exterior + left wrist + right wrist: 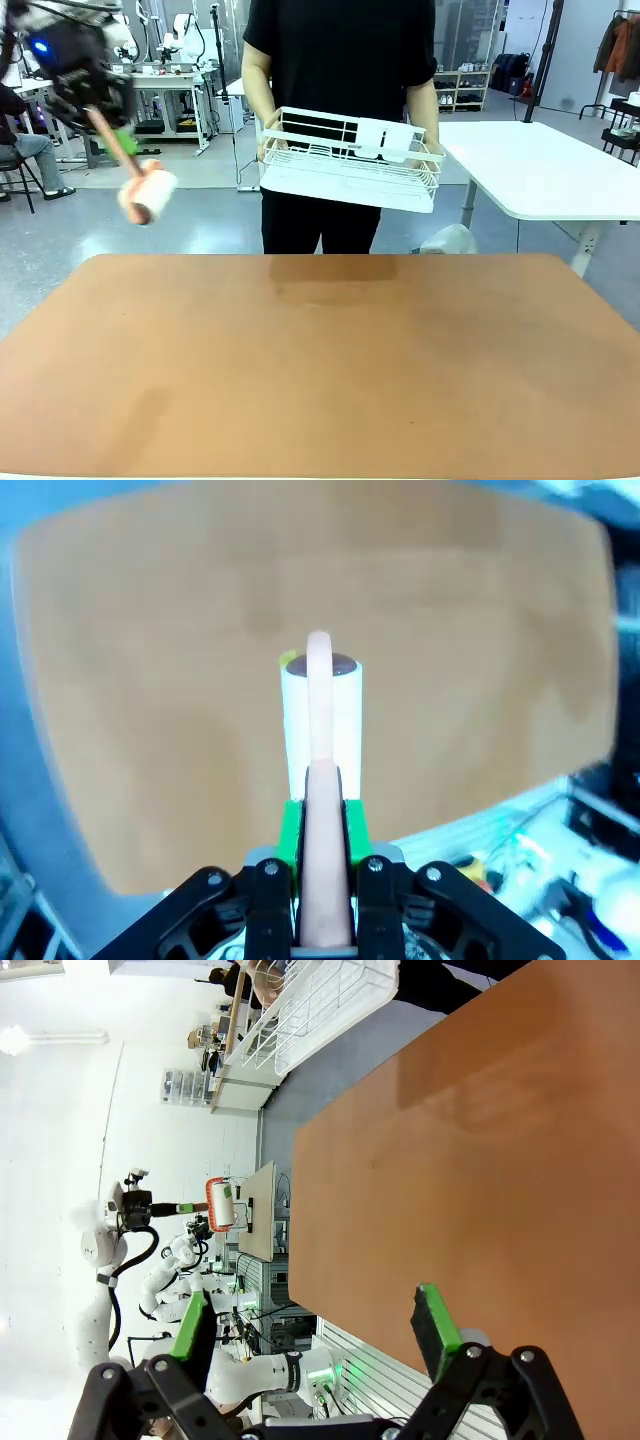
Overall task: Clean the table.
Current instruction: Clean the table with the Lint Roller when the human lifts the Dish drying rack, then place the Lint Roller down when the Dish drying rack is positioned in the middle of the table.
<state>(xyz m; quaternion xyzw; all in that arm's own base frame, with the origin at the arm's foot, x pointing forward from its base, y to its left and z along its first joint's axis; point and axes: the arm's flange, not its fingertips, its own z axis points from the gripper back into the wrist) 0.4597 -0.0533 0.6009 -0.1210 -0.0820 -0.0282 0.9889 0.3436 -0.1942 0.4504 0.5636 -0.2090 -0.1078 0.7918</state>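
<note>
Rack (350, 160) is being held off the bench (320, 370) by the person, seemingly freeing its top; we are pinching the lint roller (148, 196) by its handle in the left jaws above it, right jaws hanging spread.

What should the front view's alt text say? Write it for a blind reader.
The left gripper holds a lint roller by its pink handle, raised off the brown table at the left. At the far side, a person in black holds a white wire rack in both hands.
</note>
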